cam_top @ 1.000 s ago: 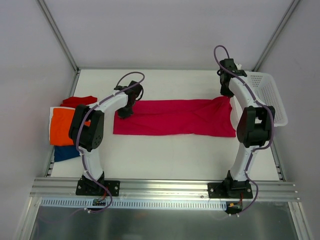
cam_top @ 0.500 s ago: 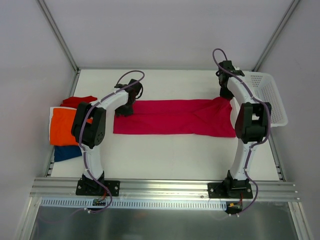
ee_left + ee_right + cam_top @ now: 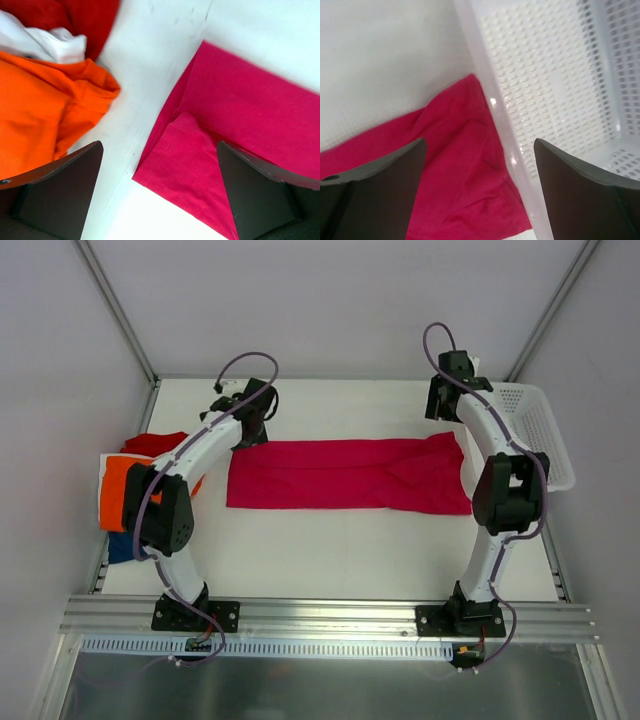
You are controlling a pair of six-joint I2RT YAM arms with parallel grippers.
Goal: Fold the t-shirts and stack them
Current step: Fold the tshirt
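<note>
**Both arms lift clear of the magenta shirt**

Left of the table, an orange shirt [image 3: 118,490] tops a soft, rumpled pile. The left gripper [image 3: 250,428] has risen, fingers spread and empty. The magenta shirt [image 3: 340,474] lies mid-table in a flat, faintly creased band, ready for its next fold. The right gripper [image 3: 441,405], likewise spread, has lifted beside the perforated plastic basket [image 3: 545,430].

Magenta-pink t-shirt [image 3: 345,475] lies flat across the middle of the top view, folded into a long horizontal band, right end rumpled. At the left edge there's a loose pile. Orange t-shirt [image 3: 116,495] is on top, red t-shirt [image 3: 155,443] above it, dark blue t-shirt [image 3: 118,548] below. White t-shirt [image 3: 45,42] peeks out between red and orange.
</note>
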